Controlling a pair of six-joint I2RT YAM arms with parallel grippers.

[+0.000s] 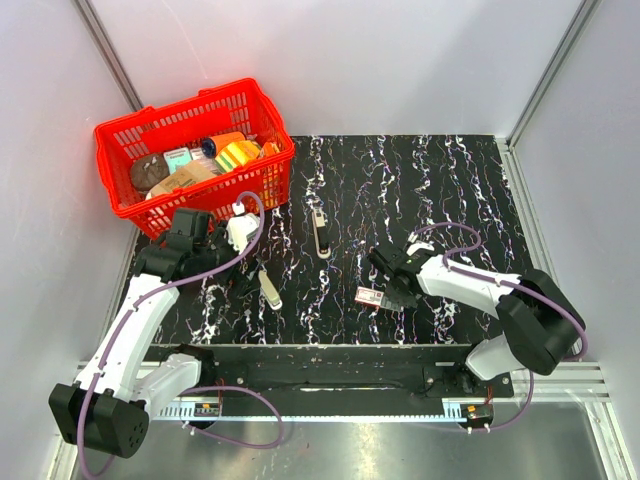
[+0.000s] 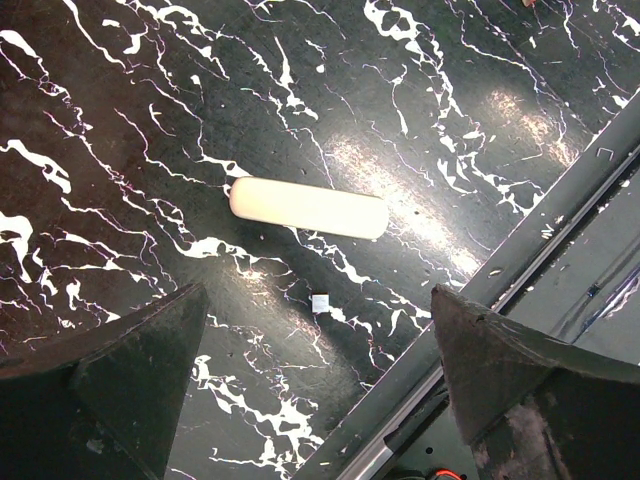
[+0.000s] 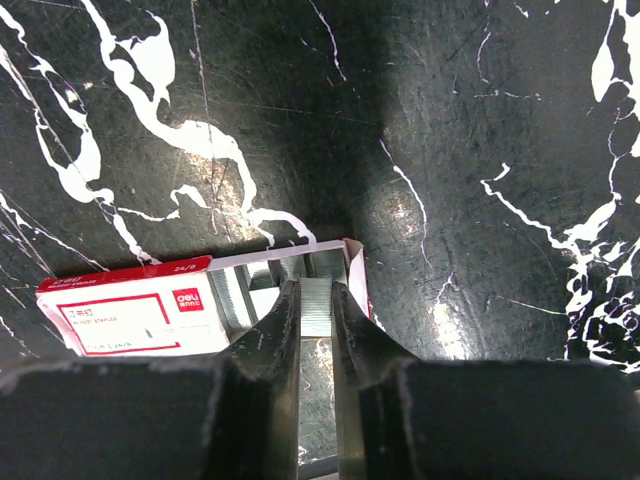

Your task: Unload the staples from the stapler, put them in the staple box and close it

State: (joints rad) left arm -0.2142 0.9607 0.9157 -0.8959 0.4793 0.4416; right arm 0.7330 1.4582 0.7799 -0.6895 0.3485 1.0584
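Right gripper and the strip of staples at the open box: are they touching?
Touching. In the right wrist view the right gripper grips the staple strip, both fingers against its sides, at the open staple box.

Basket (image 1: pixel 118 172): far-left corner.
Stapler (image 1: pixel 321 236): centre, right of basket.
Pale bar (image 1: pixel 270 290): nearer, left of stapler.
Staple box (image 1: pixel 370 296): right of bar.
Staple strip (image 3: pixel 316 305): in box's open end.

The right hand (image 3: pixel 315 292) pinched a staple strip (image 3: pixel 316 318) between its nearly touching fingers. The strip sat at the open end of a red-and-white staple box (image 3: pixel 130 312) lying on the black marbled worktop (image 3: pixel 480 150).
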